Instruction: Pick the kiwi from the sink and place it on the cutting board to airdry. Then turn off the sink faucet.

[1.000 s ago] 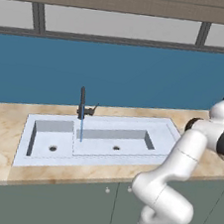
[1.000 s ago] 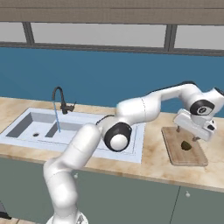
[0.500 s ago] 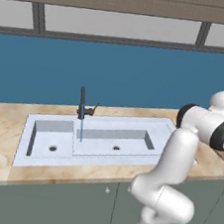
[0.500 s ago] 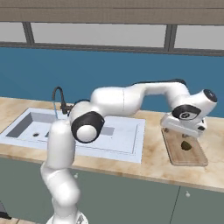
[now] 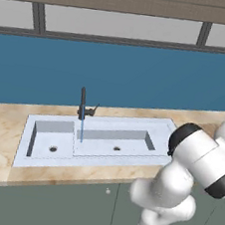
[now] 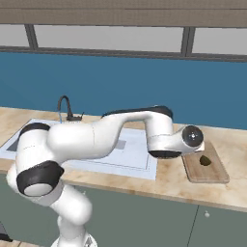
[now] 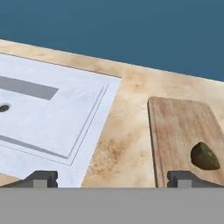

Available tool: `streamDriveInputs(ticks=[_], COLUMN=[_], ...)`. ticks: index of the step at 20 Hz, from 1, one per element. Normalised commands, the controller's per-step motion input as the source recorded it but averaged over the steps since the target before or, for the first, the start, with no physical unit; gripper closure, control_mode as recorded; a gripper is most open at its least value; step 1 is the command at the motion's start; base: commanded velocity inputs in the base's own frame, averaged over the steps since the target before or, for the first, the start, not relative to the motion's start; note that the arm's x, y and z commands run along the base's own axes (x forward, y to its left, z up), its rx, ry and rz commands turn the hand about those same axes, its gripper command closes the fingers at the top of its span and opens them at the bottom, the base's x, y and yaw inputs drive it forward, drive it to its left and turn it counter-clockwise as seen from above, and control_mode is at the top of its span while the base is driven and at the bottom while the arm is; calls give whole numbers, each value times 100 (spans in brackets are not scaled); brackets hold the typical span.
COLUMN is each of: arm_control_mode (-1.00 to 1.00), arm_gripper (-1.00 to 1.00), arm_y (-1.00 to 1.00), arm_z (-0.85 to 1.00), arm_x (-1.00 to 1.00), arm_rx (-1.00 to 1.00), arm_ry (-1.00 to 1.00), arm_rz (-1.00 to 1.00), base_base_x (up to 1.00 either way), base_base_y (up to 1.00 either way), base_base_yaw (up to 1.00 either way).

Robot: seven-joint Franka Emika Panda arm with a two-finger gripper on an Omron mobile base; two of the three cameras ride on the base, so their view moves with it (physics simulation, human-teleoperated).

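Nearest the hand camera, the gripper [image 7: 109, 177] stands with its two dark tips spread wide and nothing between them, over the bare beige counter [image 7: 127, 144] between sink and board. A second ago it hung directly above the cutting board; since then the arm has swung back toward the sink side, leaving the fruit behind. The kiwi [image 7: 204, 156] lies free on the cutting board [image 7: 179, 127], near the board's right edge in the hand view and close to its middle in the right base view. The first half of the task looks finished. Farther off, across the sink [image 5: 95, 142], the sink faucet [image 5: 83, 105] runs a thin blue stream, so shutting its lever is what remains.
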Motion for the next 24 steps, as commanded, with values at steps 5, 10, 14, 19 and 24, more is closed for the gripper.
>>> streamDriveInputs(ticks=[5, 10, 14, 19, 24], arm_control_mode=[-100, -100, -100, -100, -100], arm_gripper=[-100, -100, -100, -100, -100], arm_y=[0, 0, 9, 24, 58], arm_z=[89, 63, 7, -4, 4], arm_x=[-22, -8, -38, -47, -41], arm_rx=[8, 16, 3, 3, 2], arm_ry=[5, 8, -13, -21, -14], arm_rz=[7, 9, 4, 0, 3], base_base_x=[0, 0, 0, 0, 0], base_base_y=[0, 0, 0, 0, 0], base_base_yaw=[0, 0, 0, 0, 0])
